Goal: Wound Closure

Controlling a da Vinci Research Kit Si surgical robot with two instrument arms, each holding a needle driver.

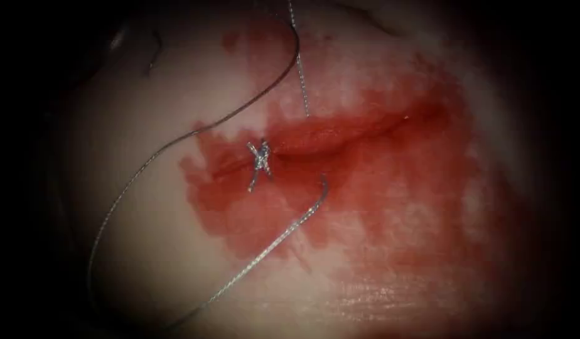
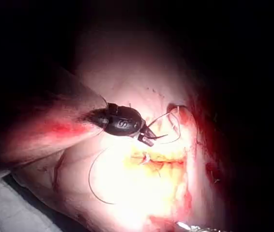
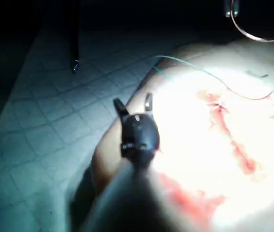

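The tissue [image 1: 133,207] carries a cut [image 1: 346,133] with red fluid around it. One tied knot [image 1: 260,160] crosses the cut's left end. Thin dark thread [image 1: 177,141] loops over the left side, and a thicker braided strand [image 1: 284,235] runs down from beside the knot. My left tool [image 2: 149,138] hovers just above the tissue, jaws shut on the curved needle [image 2: 176,121] near one end. The needle [image 3: 253,35] is out of the tissue, with thread trailing from it. My right tool [image 3: 134,103] hangs off the tissue's edge, jaws open and holding nothing.
A quilted cloth [image 3: 40,121] lies under and beside the tissue. A thin dark rod [image 3: 74,58] hangs over it, away from the right tool. Another braided strand [image 1: 300,75] comes down from above to the cut.
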